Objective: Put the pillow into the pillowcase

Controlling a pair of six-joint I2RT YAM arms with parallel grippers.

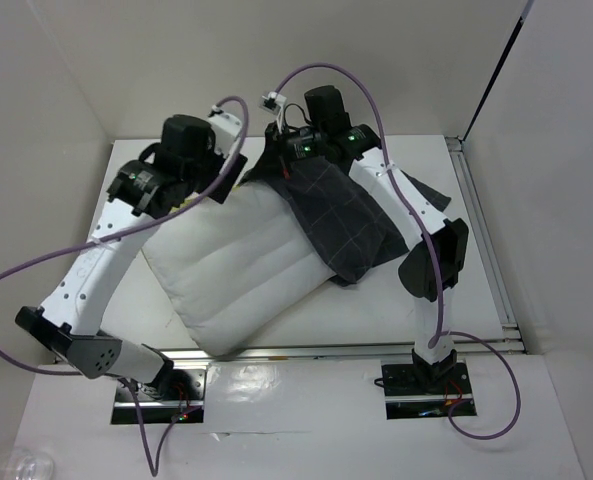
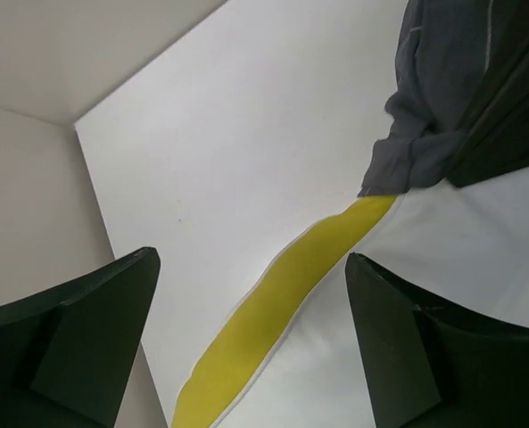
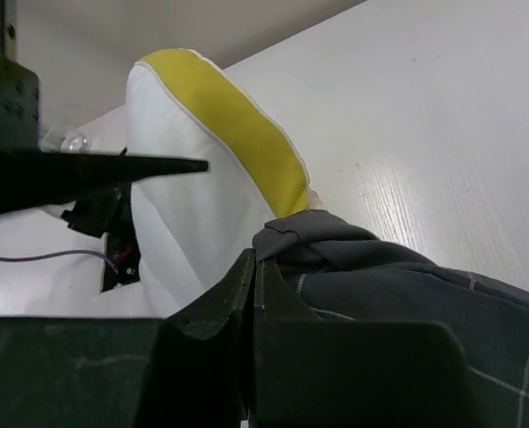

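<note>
Your pillow [image 1: 236, 270] sits diagonally on the table [image 1: 396, 300]. The pillowcase [image 1: 341, 220] lies over its far right corner, and most of the pillow is bare. Can't tell from here whether that corner is actually inside the case. Your right gripper [image 3: 253, 267] is pinched tight on a bunched bit of the pillowcase, right by the pillow's far edge where the yellow band [image 3: 237, 125] runs in under the grey cloth. Your left gripper [image 2: 251, 267] has its fingers spread wide with nothing between them, hanging over the yellow band on the pillow's far edge, near the grey cloth.
</note>
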